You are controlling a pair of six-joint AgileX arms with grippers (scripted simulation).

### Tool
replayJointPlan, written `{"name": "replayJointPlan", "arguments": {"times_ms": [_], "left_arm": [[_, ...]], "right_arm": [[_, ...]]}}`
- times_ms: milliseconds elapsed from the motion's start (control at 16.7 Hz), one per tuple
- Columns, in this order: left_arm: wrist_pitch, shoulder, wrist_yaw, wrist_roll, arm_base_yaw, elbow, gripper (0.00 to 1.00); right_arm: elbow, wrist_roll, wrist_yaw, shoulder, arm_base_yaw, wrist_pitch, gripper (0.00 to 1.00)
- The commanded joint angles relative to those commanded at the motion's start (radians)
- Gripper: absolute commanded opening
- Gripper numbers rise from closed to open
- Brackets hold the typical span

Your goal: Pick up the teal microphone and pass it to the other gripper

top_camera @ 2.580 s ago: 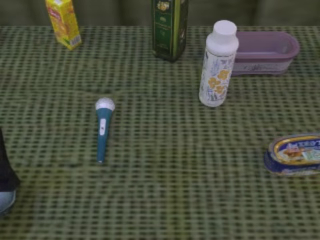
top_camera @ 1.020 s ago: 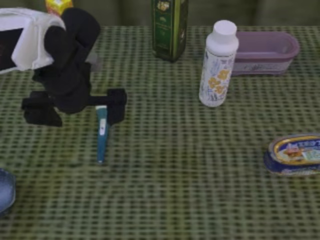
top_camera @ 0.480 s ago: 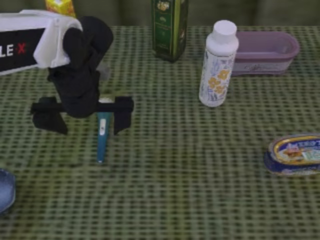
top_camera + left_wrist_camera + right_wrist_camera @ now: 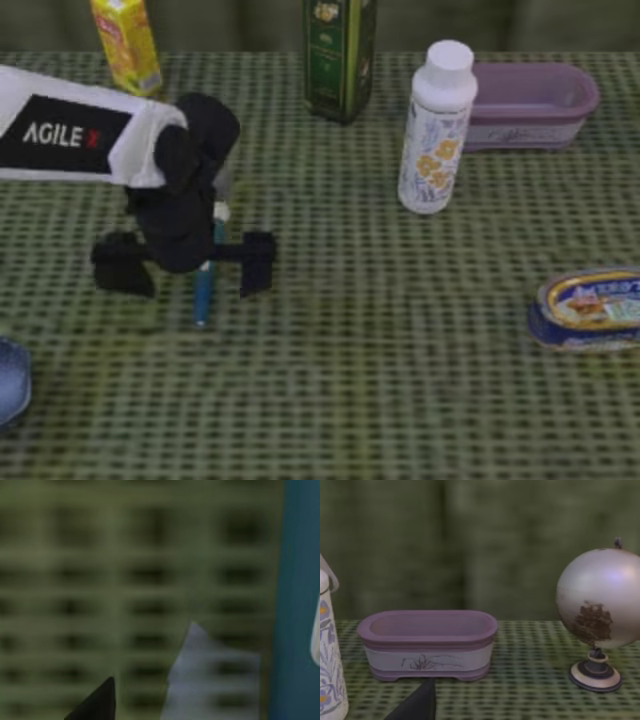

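Green woven cloth covers the bench, with a dark green backdrop behind it. Starting at the top view's left: a yellow juice carton stands at the far edge, behind the white AgileX arm link. Below that link sits the left hand, low over the cloth, its two black fingers spread wide apart, one on either side. Between them lies the teal microphone, flat on the bench, its slim handle tip poking out on the near side of the hand while the rounded head is mostly hidden under the black wrist. The fingers are open and neither is touching the handle as far as the top view shows. From the left wrist camera, the teal handle fills one edge, very close, with a white strip just showing beside it.

Further right of the hand, well apart, a dark green bottle stands at the back, then the white flowered bottle, and just beyond it a purple oval tub. Nearest the right edge rests a blue fish tin.

The right hand is out of the top view; its wrist camera looks at the tub and a small globe, and I cannot tell its finger state.
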Motion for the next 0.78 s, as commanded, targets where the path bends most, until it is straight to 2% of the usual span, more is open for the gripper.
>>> {"name": "replayJointPlan", "arguments": {"times_ms": [180,420,780], "left_arm": [[0.08,0.057,0.001,0.003,0.002,-0.029,1.0],[0.086,0.061,0.001,0.003,0.002,-0.031,1.0],[0.086,0.061,0.001,0.003,0.002,-0.031,0.55]], "right_arm": [[0.0,0.0,0.0,0.0,0.0,0.0,1.0],[0.0,0.0,0.0,0.0,0.0,0.0,1.0],[0.0,0.0,0.0,0.0,0.0,0.0,1.0]]}}
